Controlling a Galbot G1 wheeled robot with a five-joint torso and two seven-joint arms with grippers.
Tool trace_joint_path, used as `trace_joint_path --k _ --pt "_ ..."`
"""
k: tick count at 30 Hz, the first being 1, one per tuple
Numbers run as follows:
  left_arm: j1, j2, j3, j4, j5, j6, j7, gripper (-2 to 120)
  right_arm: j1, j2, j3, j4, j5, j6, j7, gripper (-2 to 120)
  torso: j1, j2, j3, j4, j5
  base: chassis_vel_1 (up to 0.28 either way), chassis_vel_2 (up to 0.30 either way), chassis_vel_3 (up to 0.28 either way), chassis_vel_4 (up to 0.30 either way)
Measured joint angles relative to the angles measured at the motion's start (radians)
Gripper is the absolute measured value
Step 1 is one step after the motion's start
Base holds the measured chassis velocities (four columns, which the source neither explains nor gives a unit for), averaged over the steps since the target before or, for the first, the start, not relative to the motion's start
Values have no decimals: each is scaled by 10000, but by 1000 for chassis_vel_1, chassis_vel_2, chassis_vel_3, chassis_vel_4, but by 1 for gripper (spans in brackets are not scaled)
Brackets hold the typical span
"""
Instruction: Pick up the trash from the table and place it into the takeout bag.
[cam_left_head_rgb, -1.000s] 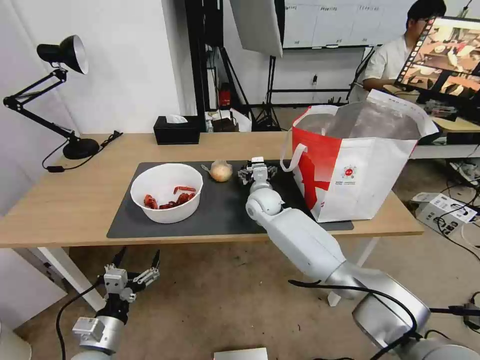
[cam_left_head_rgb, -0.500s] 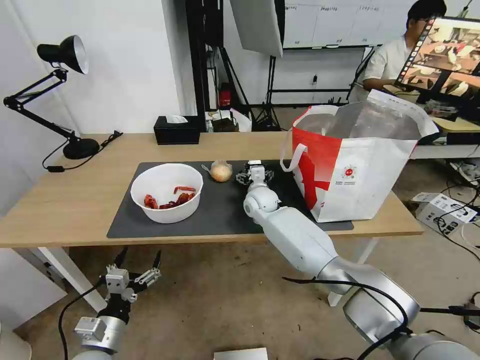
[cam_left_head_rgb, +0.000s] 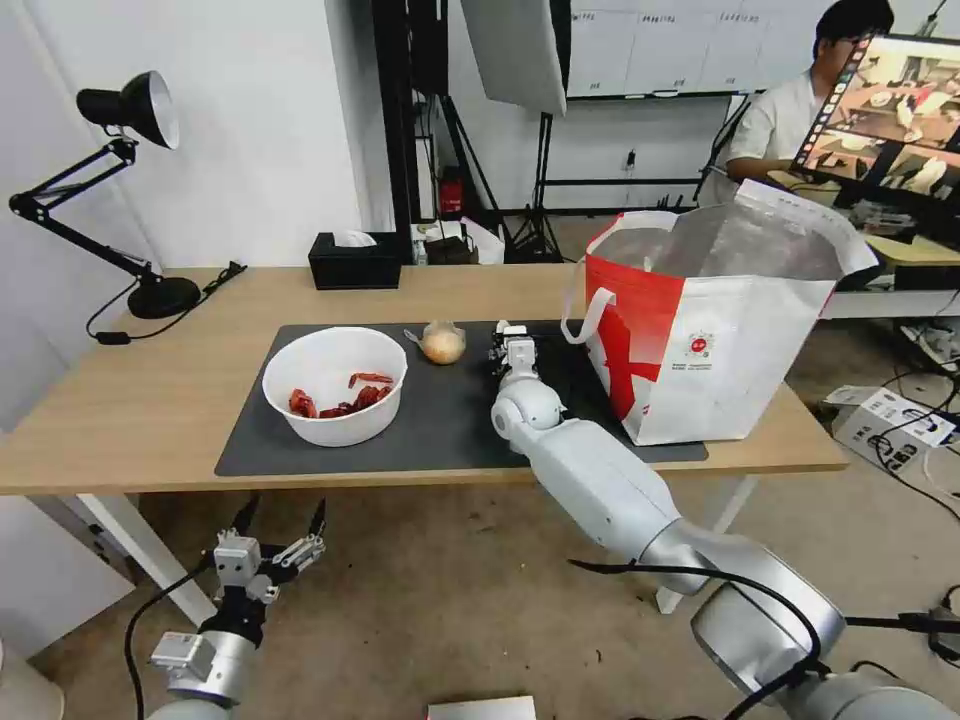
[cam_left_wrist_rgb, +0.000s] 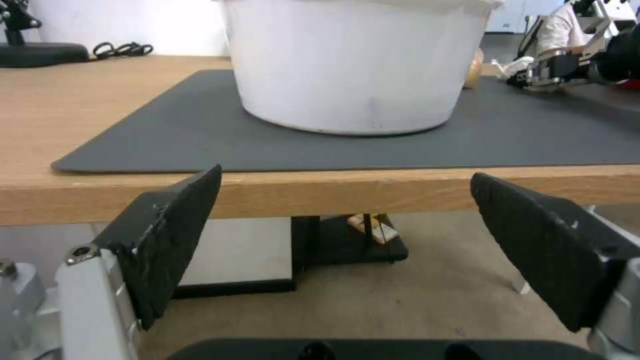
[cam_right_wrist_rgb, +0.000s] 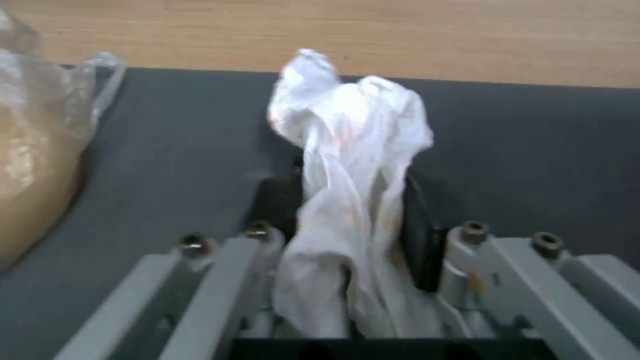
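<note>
Head view: right gripper (cam_left_head_rgb: 516, 343) low over the dark grey mat (cam_left_head_rgb: 440, 430) on the surface (cam_left_head_rgb: 130, 410), between the clear-wrapped orange-yellow lump (cam_left_head_rgb: 442, 343) and the takeout bag (cam_left_head_rgb: 720, 330) at the right. White round bowl (cam_left_head_rgb: 335, 385) of red shell scraps on the mat's left part. Left gripper (cam_left_head_rgb: 268, 530) below the near edge, fingers wide, holding nothing.

Left wrist view: black fingers (cam_left_wrist_rgb: 170, 235) splayed before the surface edge; bowl (cam_left_wrist_rgb: 353, 65) beyond.

Right wrist view: fingers (cam_right_wrist_rgb: 420, 225) closed on the crumpled white tissue (cam_right_wrist_rgb: 350, 150); lump (cam_right_wrist_rgb: 33, 165) beside.
</note>
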Motion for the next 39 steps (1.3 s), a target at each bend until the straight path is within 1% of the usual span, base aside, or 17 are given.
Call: trace_joint_path --k 2,3,6,7,8,10,13,14,17,18,21,22,25,26,30,33,39 --pt "12 0 3 -5 2 2 -2 100 -74 -51 -4 126 -120 325 -196 19 0 0 1 0 0 0 0 0 0" --pt "12 0 3 -5 2 2 -2 100 -74 -51 -4 126 -120 325 -196 19 0 0 1 0 0 0 0 0 0" --pt "37 -4 5 -27 5 3 -6 100 -234 -221 -33 492 -445 1103 -540 4 0 0 0 2 0 0 0 0 0" --pt "37 -4 5 -27 5 3 -6 100 -234 -221 -33 492 -445 1103 -540 4 0 0 0 2 0 0 0 0 0" --pt "41 -9 6 -45 6 3 -8 100 -325 -329 -42 729 -532 1344 -602 0 0 0 0 2 0 0 0 0 0" --pt "43 -14 10 -53 11 3 -8 100 -417 -441 -55 965 -587 1521 -635 0 0 0 0 2 0 0 0 0 0" --pt "47 -29 26 -82 41 3 -13 100 -881 -1074 -139 2364 -793 2025 -668 0 0 0 0 2 1 0 0 0 0" --pt "47 -29 26 -82 41 3 -13 100 -881 -1074 -139 2364 -793 2025 -668 0 0 0 0 2 1 0 0 0 0" --pt "43 -37 39 -132 44 4 -14 100 -1191 -1666 -166 3918 -865 2118 -388 0 0 0 0 0 1 0 0 0 0" --pt "43 -37 39 -132 44 4 -14 100 -1191 -1666 -166 3918 -865 2118 -388 0 0 0 0 0 1 0 0 0 0" --pt "48 -27 48 -151 46 5 -15 100 -1235 -2109 -11 5207 -909 2117 -18 0 0 0 0 2 1 0 0 0 0" --pt "48 -27 48 -151 46 5 -15 100 -1235 -2109 -11 5207 -909 2117 -18 0 0 0 0 2 1 0 0 0 0" --pt "62 -21 57 -169 45 5 -16 100 -1060 -2406 268 6194 -609 1964 636 0 0 0 -1 1 0 0 0 0 0" --pt "62 -21 57 -169 45 5 -16 100 -1060 -2406 268 6194 -609 1964 636 0 0 0 -1 1 0 0 0 0 0" --pt "35 -25 64 -201 -19 47 -31 100 -713 -2599 574 6702 -442 1310 1547 0 0 0 -1 2 1 0 0 0 0" --pt "14 6 93 -205 -36 62 -36 100 -175 -2891 845 6856 -119 123 2806 0 0 0 0 2 1 0 0 0 0" --pt "-96 55 216 -147 -50 64 -34 100 288 -3501 1242 6610 3 -463 3097 0 1 -2 0 2 1 0 0 0 0"
